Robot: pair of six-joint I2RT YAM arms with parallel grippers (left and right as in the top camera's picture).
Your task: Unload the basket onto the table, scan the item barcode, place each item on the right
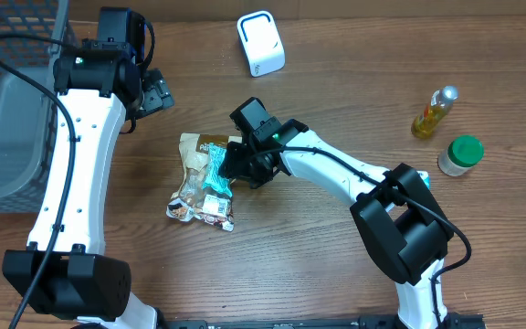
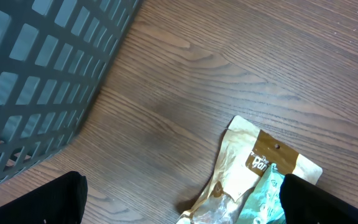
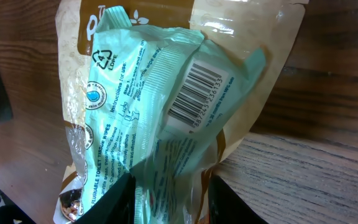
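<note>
Wooden table (image 1: 336, 274): at centre the right gripper (image 1: 228, 174) is part open at a teal wipes packet (image 3: 154, 106) lying over a tan pouch (image 1: 193, 148), barcode (image 3: 194, 93) facing up, probably ready for the white scanner (image 1: 261, 43) at twelve o'clock. At ten o'clock the left gripper (image 1: 158, 91) hangs spread.

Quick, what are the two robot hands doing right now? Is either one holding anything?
Left gripper: open, fingers wide apart, holding nothing.
Right gripper: part open at the teal wipes packet, holding nothing yet.
</note>
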